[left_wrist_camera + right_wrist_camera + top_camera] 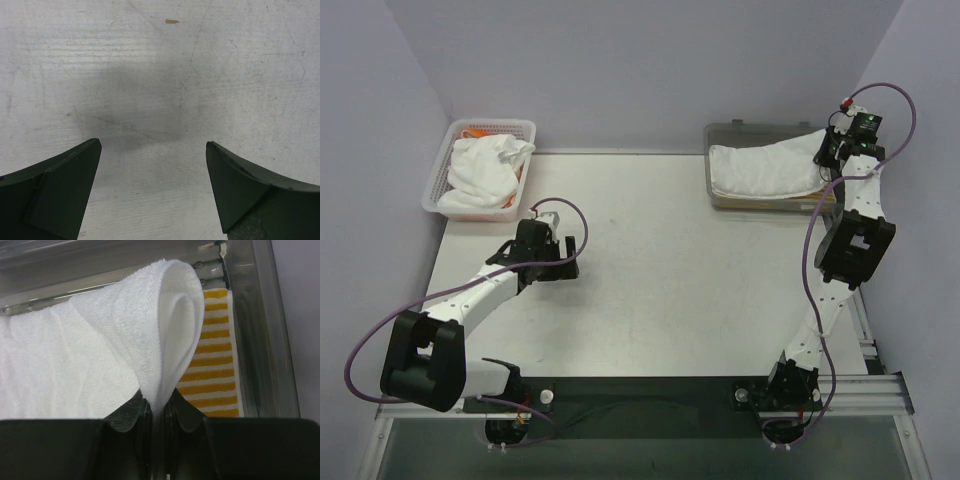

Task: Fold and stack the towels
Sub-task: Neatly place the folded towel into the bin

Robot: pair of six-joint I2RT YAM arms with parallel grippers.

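Note:
A folded white towel (pixel 765 168) lies in the grey tray (pixel 720 135) at the back right. Its right end is lifted, pinched by my right gripper (pixel 828 150), which is shut on it. In the right wrist view the white towel (pixel 115 350) loops up out of the right gripper (pixel 157 407), and a yellow-and-white striped towel (pixel 212 367) lies under it in the tray. More white towels (pixel 485 172) with a bit of orange cloth are piled in the white mesh basket (pixel 445 160) at the back left. My left gripper (pixel 154 147) hangs open over bare table, its fingers (pixel 60 190) wide apart.
The tray's translucent wall (pixel 265 330) runs close along the right of the striped towel. The right wall of the enclosure stands just beyond the tray. The left arm (pixel 480 290) stretches over the table's left half, below the basket.

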